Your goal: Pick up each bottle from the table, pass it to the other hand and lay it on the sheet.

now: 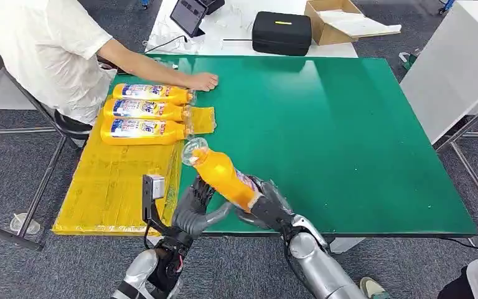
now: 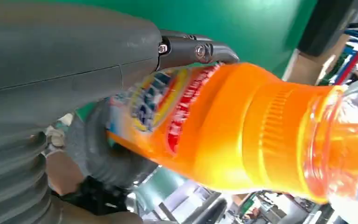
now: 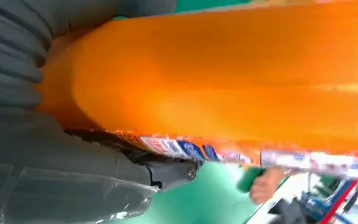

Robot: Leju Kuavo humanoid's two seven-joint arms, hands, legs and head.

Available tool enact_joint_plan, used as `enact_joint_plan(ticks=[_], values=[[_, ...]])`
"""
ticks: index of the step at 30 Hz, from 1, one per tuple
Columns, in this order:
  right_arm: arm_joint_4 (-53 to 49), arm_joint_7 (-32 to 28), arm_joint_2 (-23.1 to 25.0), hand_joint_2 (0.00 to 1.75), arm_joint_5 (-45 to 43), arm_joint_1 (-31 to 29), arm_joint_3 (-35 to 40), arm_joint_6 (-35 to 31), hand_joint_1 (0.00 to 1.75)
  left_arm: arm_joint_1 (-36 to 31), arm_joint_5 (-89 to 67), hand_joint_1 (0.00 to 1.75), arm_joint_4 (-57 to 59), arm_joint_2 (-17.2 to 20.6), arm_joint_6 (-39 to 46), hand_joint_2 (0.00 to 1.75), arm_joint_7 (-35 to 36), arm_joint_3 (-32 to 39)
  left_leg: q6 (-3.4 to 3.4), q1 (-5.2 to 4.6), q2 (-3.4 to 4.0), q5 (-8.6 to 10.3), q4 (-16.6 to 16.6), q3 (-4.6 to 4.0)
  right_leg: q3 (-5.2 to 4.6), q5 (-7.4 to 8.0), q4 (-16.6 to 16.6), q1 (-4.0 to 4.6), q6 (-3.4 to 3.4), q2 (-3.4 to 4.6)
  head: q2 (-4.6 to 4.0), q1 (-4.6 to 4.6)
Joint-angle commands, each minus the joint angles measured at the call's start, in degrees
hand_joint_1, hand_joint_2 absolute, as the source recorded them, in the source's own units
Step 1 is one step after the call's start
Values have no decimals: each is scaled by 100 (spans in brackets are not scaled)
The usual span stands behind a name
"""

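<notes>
Orange plastic bottle (image 1: 223,177) gripped by its base in the right hand (image 1: 267,208), tilted over the near edge of the green tabletop (image 1: 348,137).

Its clear ribbed neck points far-left, and a glossy printed label wraps its smooth body. The left hand (image 1: 196,208) sits just beside it with fingers spread, one fingertip against the label in the left wrist view; whether it grips cannot be told. Three matching bottles (image 1: 143,112) lie side by side on the crinkled yellow sheet (image 1: 109,193) at left, where a person's hand (image 1: 202,81) rests on the tabletop.

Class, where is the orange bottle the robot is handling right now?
In the head view, the orange bottle is held tilted between both hands above the table's near edge, beside the yellow sheet.
</notes>
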Motion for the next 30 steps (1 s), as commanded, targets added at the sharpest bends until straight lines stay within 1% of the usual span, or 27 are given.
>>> enact_joint_plan(ticks=[1, 4, 6, 7, 8, 9, 10, 11, 12, 13, 14, 17, 18, 19, 20, 21, 22, 23, 27, 30], values=[[258, -66, 78, 175, -67, -335, 672, 101, 175, -287, 22, 0, 56, 129, 119, 175, -70, -77, 1, -1, 10, -4, -1, 11, 7, -2, 1, 1, -8, 3, 0, -2], [260, -90, 67, 175, -103, -332, 856, 183, 175, -344, 66, 0, 103, 111, 161, 175, -92, -55, 2, 1, 12, -9, 1, 22, 19, -6, 1, 4, -13, 2, 0, -2], [251, -104, 67, 175, -187, -322, 894, 245, 175, -364, 82, 0, 130, 96, 174, 175, -102, -57, 1, 1, 8, -4, -1, 10, 9, -2, -2, 3, -8, 2, 0, 0], [224, -133, 53, 175, -307, -311, 929, 336, 171, -378, 103, 0, 152, 76, 195, 175, -161, -50, 1, 0, 10, -7, 0, 18, 15, -6, 1, 3, -12, 1, 0, -2], [224, -133, 53, 175, -307, -311, 929, 336, 171, -378, 103, 0, 152, 76, 195, 175, -161, -50, 1, 0, 2, -2, -1, 6, 4, -2, 0, 1, -7, -3, 0, 0], [200, -137, 35, 175, -339, -307, 953, 362, 175, -399, 106, 0, 165, 68, 204, 175, -174, -58, 1, 0, 0, -5, 1, 14, 14, -8, 3, 3, -12, -9, 0, -2], [191, -137, 20, 175, -346, -308, 981, 370, 175, -400, 93, 17, 161, 62, 227, 175, -202, -53, 1, 1, 1, -3, 1, 7, 7, -3, 0, 4, -9, -6, 0, 0], [191, -137, 20, 175, -346, -308, 981, 370, 175, -400, 93, 17, 161, 62, 227, 175, -202, -53, 2, 1, 0, -8, 2, 18, 18, -9, 2, 4, -13, -10, 0, 0], [179, -148, -6, 175, -381, -306, 1017, 409, 175, -415, 108, 162, 190, 56, 226, 175, -214, -63, 2, 1, 4, -5, 1, 9, 8, -3, 0, 4, -10, -3, 0, 0], [177, -158, -7, 175, -418, -301, 1018, 444, 175, -422, 115, 175, 184, 56, 224, 175, -230, -57, 2, -2, 3, -2, -1, 4, 1, -2, 0, 0, -6, -2, 0, 0], [165, -171, -22, 175, -447, -291, 1033, 474, 175, -426, 128, 175, 185, 58, 203, 175, -250, -61, 3, 1, 5, -8, 2, 15, 13, -6, 1, 4, -12, -4, 0, 0], [147, -193, -26, 175, -549, -261, 1021, 520, 173, -428, 180, 175, 166, 65, 133, 175, -292, -60, 3, 1, -3, -4, 1, 9, 9, -6, -1, 3, -9, -12, 0, 2], [147, -193, -28, 175, -585, -241, 1008, 528, 159, -419, 181, 175, 137, 74, 129, 175, -300, -60, 2, -1, 0, -1, -1, 3, 1, -2, -1, 1, -6, -6, 2, -2], [154, -183, -29, 175, -615, -231, 993, 528, 145, -411, 186, 175, 114, 77, 124, 175, -309, -57, 3, -1, 2, -7, 0, 16, 13, -7, 0, 2, -11, -8, 0, 0], [157, -181, -29, 175, -622, -224, 990, 526, 145, -405, 187, 175, 103, 81, 122, 175, -311, -54, 1, 0, 0, -2, 0, 4, 2, -3, -1, 2, -7, -6, 0, -2], [161, -180, -27, 175, -633, -208, 984, 520, 75, -396, 188, 175, 83, 87, 115, 175, -321, -51, 2, 1, -2, -6, 0, 15, 14, -8, 0, 4, -12, -12, 0, -2], [165, -175, 3, 175, -674, -162, 950, 479, 9, -388, 183, 175, 56, 90, 118, 175, -353, -38, 2, 1, -3, -4, 0, 8, 8, -6, -1, 4, -9, -11, 0, 0], [171, -171, 12, 175, -681, -144, 947, 472, 0, -388, 183, 175, 51, 93, 119, 175, -355, -34, 2, 2, -3, -8, 0, 19, 19, -10, -1, 6, -13, -14, 0, 0], [201, -159, 83, 175, -705, -39, 939, 293, 0, -361, 154, 175, -31, 112, 135, 175, -424, 7, 1, 1, -4, -4, -2, 10, 8, -6, -3, 4, -9, -12, 0, -2], [170, -168, 150, 175, -627, 90, 846, -95, 0, -291, 98, 175, -138, 139, 263, 175, -484, 85, 2, 1, 0, -5, -3, 11, 8, -6, -3, 3, -9, -8, 0, 0]])
